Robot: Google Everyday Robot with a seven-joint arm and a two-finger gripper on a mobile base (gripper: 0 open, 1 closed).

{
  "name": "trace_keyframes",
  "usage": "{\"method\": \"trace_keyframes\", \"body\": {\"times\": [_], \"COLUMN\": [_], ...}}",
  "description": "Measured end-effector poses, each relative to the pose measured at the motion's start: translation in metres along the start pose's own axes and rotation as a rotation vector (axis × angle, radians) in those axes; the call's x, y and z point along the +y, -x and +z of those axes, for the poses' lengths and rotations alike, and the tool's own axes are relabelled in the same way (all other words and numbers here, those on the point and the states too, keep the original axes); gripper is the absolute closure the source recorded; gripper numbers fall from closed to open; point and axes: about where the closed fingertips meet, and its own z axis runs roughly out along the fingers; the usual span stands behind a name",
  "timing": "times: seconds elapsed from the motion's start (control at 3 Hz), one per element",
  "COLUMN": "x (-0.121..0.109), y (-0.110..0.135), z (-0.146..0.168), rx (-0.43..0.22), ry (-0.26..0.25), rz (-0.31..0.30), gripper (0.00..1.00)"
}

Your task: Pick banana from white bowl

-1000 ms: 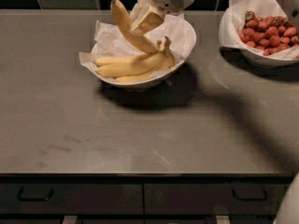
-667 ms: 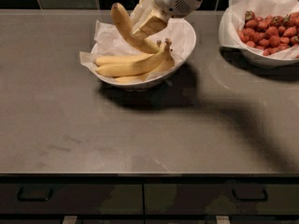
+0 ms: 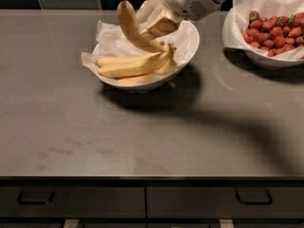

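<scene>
The banana, tilted up over the white bowl, is clamped in the hand angled down from above.

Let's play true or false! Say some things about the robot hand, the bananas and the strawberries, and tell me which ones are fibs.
1. The gripper holds the banana over the white bowl. True.
2. The white bowl has nothing in it. False: joined bananas lie in it on paper.
3. The strawberries sit in another bowl on the right side. True.
4. The banana lies flat. False: it is tilted, one end pointing up, with the gripper shut on it.
</scene>
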Motion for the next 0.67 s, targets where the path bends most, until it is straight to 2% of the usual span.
{"method": "trace_keyframes", "body": {"times": [0.33,0.67], "x": [0.0,-0.01], "y": [0.0,0.021], "z": [0.0,-0.003], "rx": [0.0,-0.012], "ry": [0.0,-0.008], "rz": [-0.001,-0.059], "gripper": [1.0,1.0]}}
